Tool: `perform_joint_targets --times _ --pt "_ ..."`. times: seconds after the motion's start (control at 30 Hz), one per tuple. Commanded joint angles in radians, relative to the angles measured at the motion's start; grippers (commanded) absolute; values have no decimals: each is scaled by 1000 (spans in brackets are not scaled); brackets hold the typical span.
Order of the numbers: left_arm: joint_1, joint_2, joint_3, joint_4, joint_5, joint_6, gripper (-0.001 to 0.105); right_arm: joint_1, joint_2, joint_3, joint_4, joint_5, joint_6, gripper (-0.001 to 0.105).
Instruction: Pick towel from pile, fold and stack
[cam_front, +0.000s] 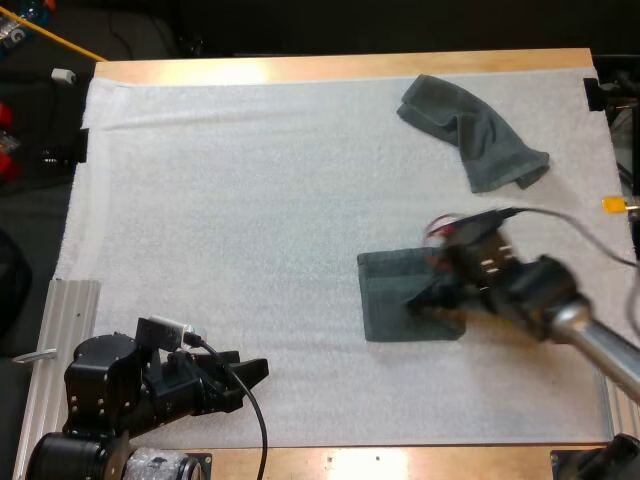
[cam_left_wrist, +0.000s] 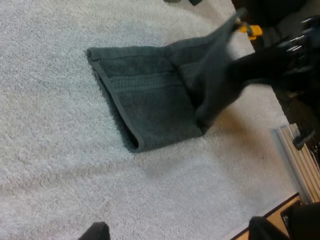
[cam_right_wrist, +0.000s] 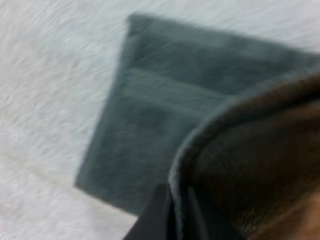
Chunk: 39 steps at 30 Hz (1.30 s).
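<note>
Hovering at the near edge of the mat (cam_front: 250, 200), left gripper (cam_front: 255, 372) has its fingers spread, empty. The half-folded towel (cam_front: 390, 290) lies mid-mat, one flap pinched by right gripper (cam_front: 425, 300). A weak pinch could drop it askew. Crumpled towel (cam_front: 470, 130) lies beyond.

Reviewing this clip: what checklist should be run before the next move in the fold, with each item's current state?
1. Right claw grips a flap of the folded towel: ok, the left wrist view shows the flap lifted off the rest.
2. Lower layer of the folded towel lies flat on the mat: ok.
3. Left claw open and clear of the towel: ok, it sits near the mat's near edge.
4. Crumpled towel apart from the folding spot: ok, it lies at the far right.
5. Flap's edges lined up for laying down: cannot tell, the claw hides them.
</note>
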<state>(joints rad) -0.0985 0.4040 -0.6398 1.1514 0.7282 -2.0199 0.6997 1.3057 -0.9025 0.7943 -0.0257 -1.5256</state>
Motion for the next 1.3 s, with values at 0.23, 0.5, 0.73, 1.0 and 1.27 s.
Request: perform_joint_targets --times 0.23,0.5,0.73,1.0,1.27 --pt "1 -4 -8 0 35 5 56 61 175 -2 -125 -69 186 0" --pt "1 -4 -8 -2 40 5 56 61 248 -2 -194 -142 278 0" --pt "1 -4 -8 -2 40 5 56 61 266 -2 -206 -229 282 9" --pt "1 -4 -8 -2 40 5 56 61 235 -5 -203 -384 271 63" --pt "1 -4 -8 -2 40 5 56 61 36 -5 -77 -277 219 63"
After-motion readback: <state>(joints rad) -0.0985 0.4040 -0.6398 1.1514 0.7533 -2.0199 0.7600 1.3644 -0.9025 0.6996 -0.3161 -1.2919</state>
